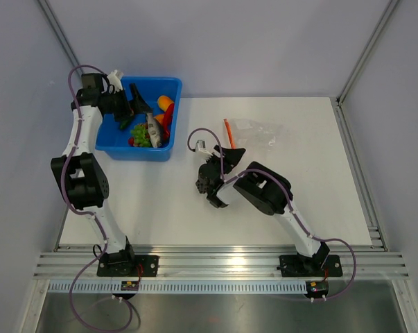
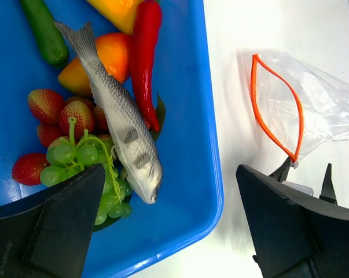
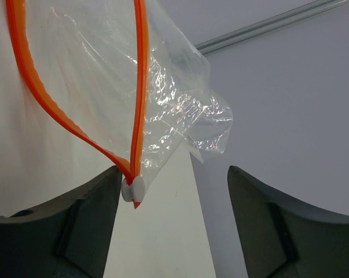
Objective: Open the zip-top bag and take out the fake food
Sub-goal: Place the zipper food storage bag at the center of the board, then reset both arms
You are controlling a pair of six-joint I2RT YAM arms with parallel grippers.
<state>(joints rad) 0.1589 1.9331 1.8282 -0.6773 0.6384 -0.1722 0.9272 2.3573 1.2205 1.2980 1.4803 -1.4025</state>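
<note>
Right gripper [image 1: 231, 151] hovers low over the table [image 1: 160, 208], jaws apart and empty, its tips just beside one corner of the zip-top bag [image 1: 258, 130]. The bag lies flat with its orange zip strip [image 3: 140, 87] parted and nothing visible inside. Farther back, the left gripper [image 1: 139, 104] hangs spread wide above the blue tub [image 1: 136, 153], where the fake food [image 1: 152, 126] sits heaped. Emptying appears finished; the next move is likely the right gripper taking hold of the bag's zip edge.
</note>
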